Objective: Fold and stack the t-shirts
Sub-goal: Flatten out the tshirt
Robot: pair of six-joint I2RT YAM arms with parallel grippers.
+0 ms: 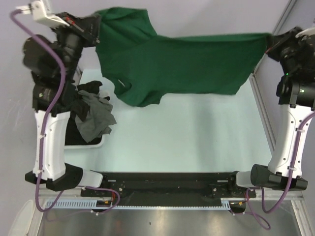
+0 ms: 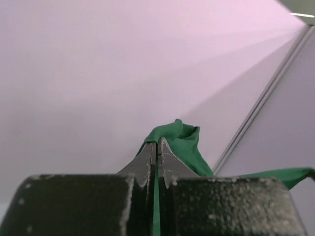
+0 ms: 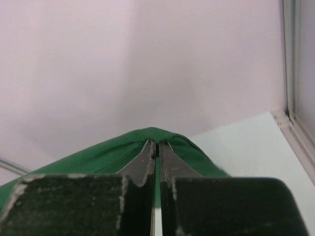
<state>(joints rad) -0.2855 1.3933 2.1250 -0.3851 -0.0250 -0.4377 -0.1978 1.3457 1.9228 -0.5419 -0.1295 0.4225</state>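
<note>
A dark green t-shirt (image 1: 182,64) hangs stretched in the air between my two grippers, above the far part of the table. My left gripper (image 1: 97,28) is shut on its left end, with green cloth bunched past the tips in the left wrist view (image 2: 182,142). My right gripper (image 1: 268,43) is shut on its right end; the cloth folds over the tips in the right wrist view (image 3: 147,140). The shirt's neck and sleeve part sags at lower left (image 1: 133,93). Black and dark grey t-shirts (image 1: 93,110) lie crumpled in a heap at the left.
A white bin (image 1: 91,143) at the left holds the crumpled heap. The pale table surface (image 1: 187,142) lies below the hanging shirt. A metal frame rail (image 1: 263,113) runs along the right side. The arm bases and a black bar (image 1: 167,182) sit at the near edge.
</note>
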